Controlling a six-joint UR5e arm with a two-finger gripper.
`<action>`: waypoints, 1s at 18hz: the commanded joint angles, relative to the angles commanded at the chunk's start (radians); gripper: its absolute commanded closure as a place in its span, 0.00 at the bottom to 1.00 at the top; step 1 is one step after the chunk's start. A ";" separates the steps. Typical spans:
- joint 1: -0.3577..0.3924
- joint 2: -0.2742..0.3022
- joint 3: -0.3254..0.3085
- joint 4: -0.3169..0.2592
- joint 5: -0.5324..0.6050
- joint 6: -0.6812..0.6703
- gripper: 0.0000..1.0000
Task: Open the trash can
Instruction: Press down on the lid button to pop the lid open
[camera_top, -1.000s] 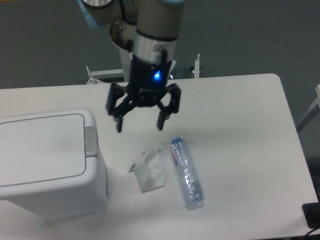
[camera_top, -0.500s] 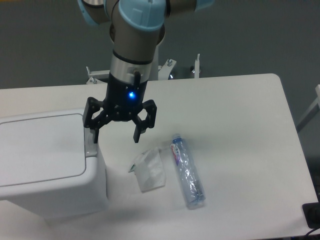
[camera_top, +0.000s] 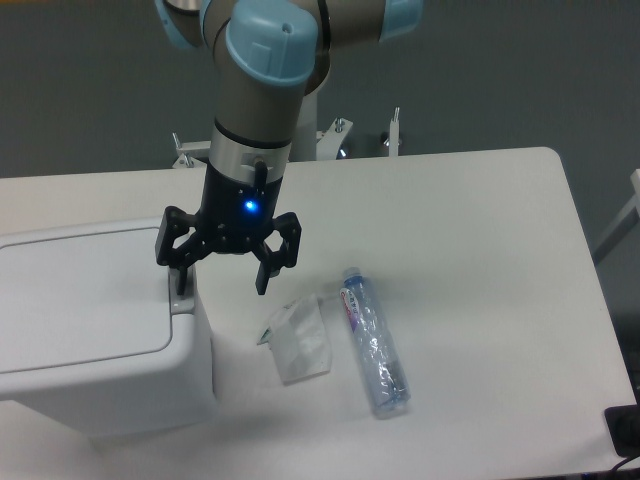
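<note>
The trash can (camera_top: 95, 335) stands at the left end of the white surface (camera_top: 480, 260), and its flat lid (camera_top: 80, 300) lies fully down, so the task is not yet done: nothing about the bin shows it open. The gripper (camera_top: 222, 285) hangs just over the bin's right-hand edge with its jaws spread wide and nothing between them. One finger (camera_top: 181, 281) comes down right at the small grey push-button (camera_top: 183, 292) on that edge, partly hiding it, while the other finger hangs off the side of the bin, above the bare surface. Whether the first fingertip is actually touching the button or sits just above it cannot be told from this view. By the look of it, the approach is essentially made and what is left is the press itself: a short downward push on the button, then waiting for the lid to spring up. To the right of the trash can, near its lower corner, lies a crumpled white wrapper (camera_top: 298, 340), and just beyond that a clear plastic bottle (camera_top: 374, 342) on its side; both lie apart from the bin and from the gripper, and play no part in this step.
</note>
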 joint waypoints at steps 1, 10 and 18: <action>0.000 0.000 0.005 0.002 0.000 0.002 0.00; 0.000 0.003 -0.005 0.023 0.023 0.003 0.00; 0.000 0.000 -0.011 0.023 0.037 0.003 0.00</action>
